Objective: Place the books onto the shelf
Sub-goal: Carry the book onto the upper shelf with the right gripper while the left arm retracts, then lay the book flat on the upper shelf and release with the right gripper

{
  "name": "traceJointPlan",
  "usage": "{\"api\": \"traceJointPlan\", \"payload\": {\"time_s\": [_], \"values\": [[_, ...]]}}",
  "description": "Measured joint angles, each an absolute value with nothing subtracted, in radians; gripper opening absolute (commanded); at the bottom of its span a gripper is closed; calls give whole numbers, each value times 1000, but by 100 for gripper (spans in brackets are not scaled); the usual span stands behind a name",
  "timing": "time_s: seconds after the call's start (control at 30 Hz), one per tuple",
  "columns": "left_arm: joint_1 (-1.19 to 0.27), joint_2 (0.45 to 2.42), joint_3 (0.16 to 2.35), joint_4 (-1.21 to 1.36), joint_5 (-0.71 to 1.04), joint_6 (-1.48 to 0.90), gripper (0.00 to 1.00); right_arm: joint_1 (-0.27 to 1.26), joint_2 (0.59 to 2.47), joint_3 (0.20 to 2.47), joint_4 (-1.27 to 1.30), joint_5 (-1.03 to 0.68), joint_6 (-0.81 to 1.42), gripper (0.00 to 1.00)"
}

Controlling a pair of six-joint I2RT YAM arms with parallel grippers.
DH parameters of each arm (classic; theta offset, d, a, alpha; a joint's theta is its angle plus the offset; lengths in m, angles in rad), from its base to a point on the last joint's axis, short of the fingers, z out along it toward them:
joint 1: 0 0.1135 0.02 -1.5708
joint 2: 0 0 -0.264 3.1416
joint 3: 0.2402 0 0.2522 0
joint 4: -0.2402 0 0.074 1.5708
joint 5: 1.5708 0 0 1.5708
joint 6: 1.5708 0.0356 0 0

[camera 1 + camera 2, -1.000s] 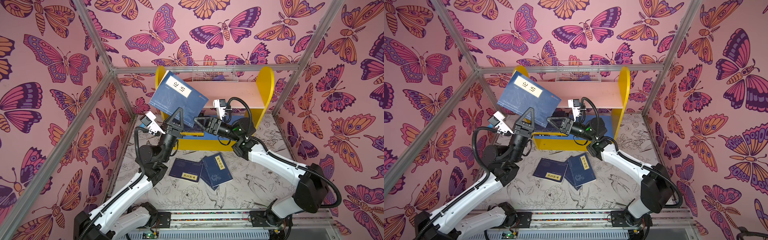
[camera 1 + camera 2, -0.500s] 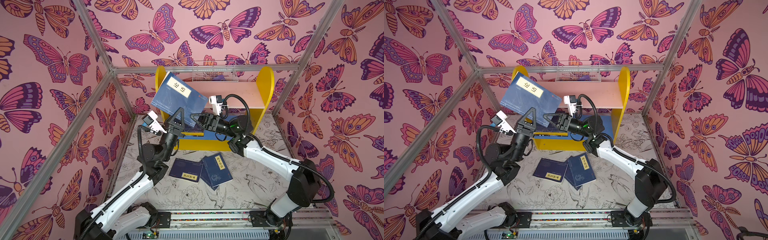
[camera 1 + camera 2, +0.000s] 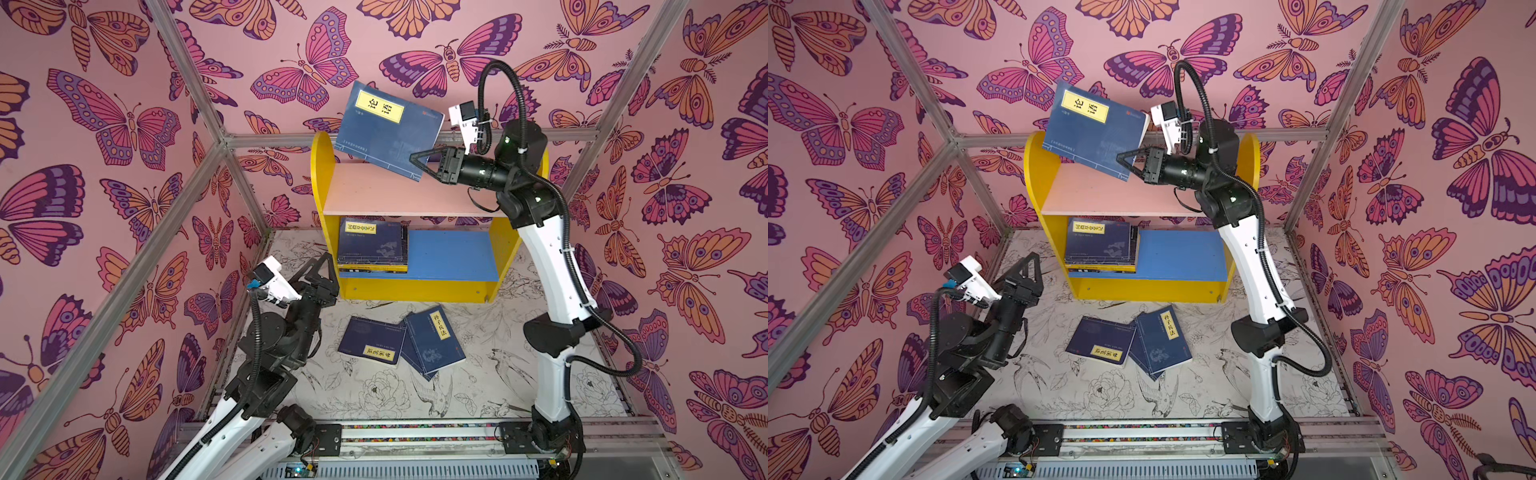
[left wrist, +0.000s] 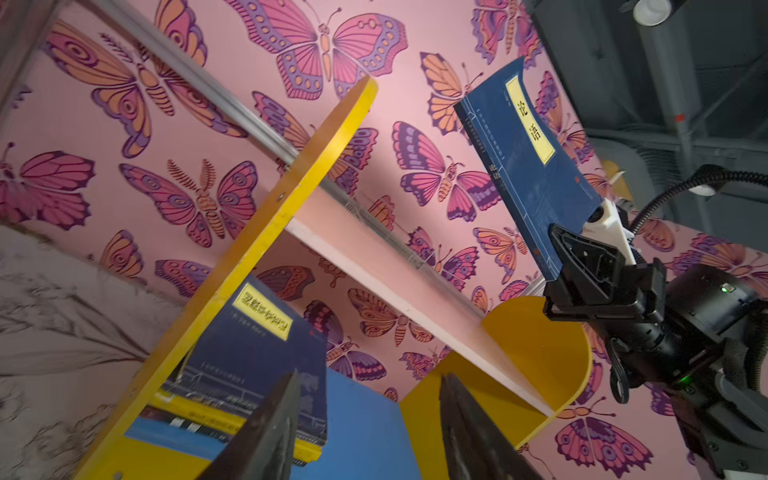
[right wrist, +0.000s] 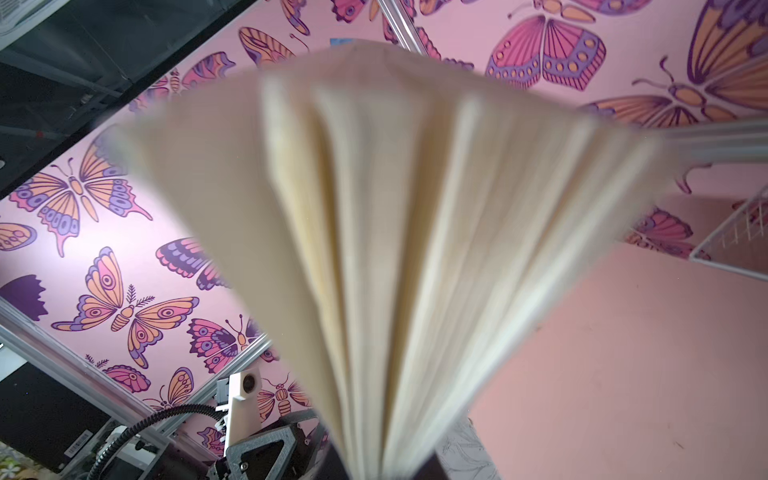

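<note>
While the right gripper pinched the blue book above the shelf, the left gripper had its jaws apart, holding nothing.

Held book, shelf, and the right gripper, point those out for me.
held book [image 3: 388, 133], a top view, on its blue cover.
shelf [image 3: 399, 195], a top view, on its bare pink upper board.
right gripper [image 3: 422, 162], a top view, between its fingertips.

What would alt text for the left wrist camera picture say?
A navy book with a yellow label, clamped at one corner by the right gripper, hangs above the pink upper board of a yellow shelf; more books are stacked on its blue board below.
</note>
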State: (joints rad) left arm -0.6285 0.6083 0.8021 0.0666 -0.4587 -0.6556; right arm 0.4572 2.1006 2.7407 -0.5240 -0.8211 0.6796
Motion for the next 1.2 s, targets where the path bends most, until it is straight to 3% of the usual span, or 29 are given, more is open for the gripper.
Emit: {"api": "traceJointPlan", "payload": {"time_s": [0.17, 0.43, 0.6, 0.8, 1.03, 1.2], "values": [[-628, 567, 770, -52, -503, -671, 56, 454, 2119, 2593, -609, -839, 672, 0], [-628, 588, 769, -84, -516, -706, 56, 455, 2096, 2593, -685, -836, 585, 6], [-628, 614, 768, -84, -514, -727, 56, 471, 2090, 2597, -723, -777, 505, 51], [-628, 624, 768, -83, -501, -750, 56, 505, 2060, 2601, -776, -574, 393, 67], [-628, 624, 761, -82, -488, -769, 56, 516, 2029, 2578, -820, -231, 276, 72], [-628, 624, 746, -83, -486, -776, 56, 520, 1979, 2499, -809, -120, 254, 62]]}}
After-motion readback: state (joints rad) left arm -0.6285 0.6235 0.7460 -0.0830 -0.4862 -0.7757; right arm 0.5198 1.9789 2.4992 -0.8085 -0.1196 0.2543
